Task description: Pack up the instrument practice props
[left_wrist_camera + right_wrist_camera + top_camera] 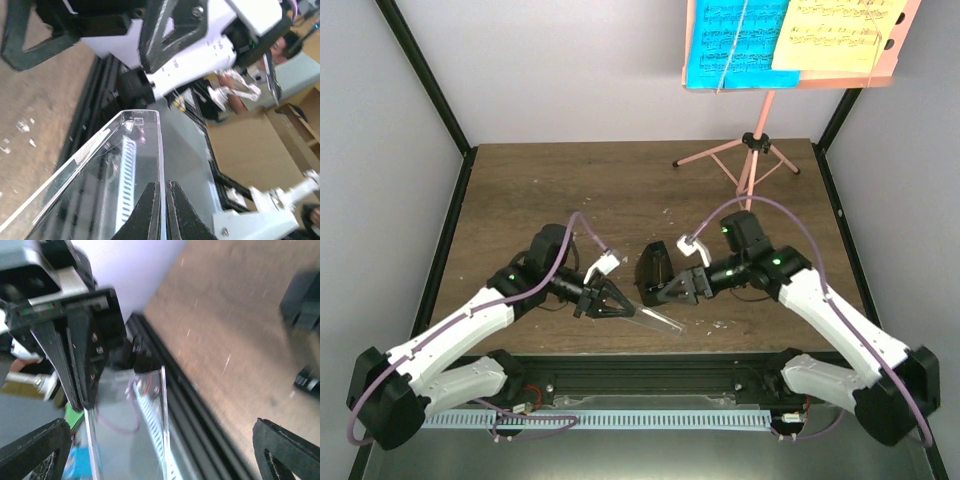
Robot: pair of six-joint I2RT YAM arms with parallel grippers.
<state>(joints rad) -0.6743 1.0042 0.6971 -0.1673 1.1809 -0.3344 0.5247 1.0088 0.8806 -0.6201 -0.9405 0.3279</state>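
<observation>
Brown wooden tabletop – small black pyramid-shaped metronome at centre, pink tripod music stand with its cyan page and pale-yellow page at one o'clock. Left jaws pinch a clear plastic sheet. Right jaws gape wide beside the metronome – a nudge could topple it. Only printed notes, no legible words.

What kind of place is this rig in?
Likely a lab robot cell: wood table boxed in by plain panels, black rail at its near edge. The left wrist view shows apparent cardboard boxes and a person beyond.
</observation>
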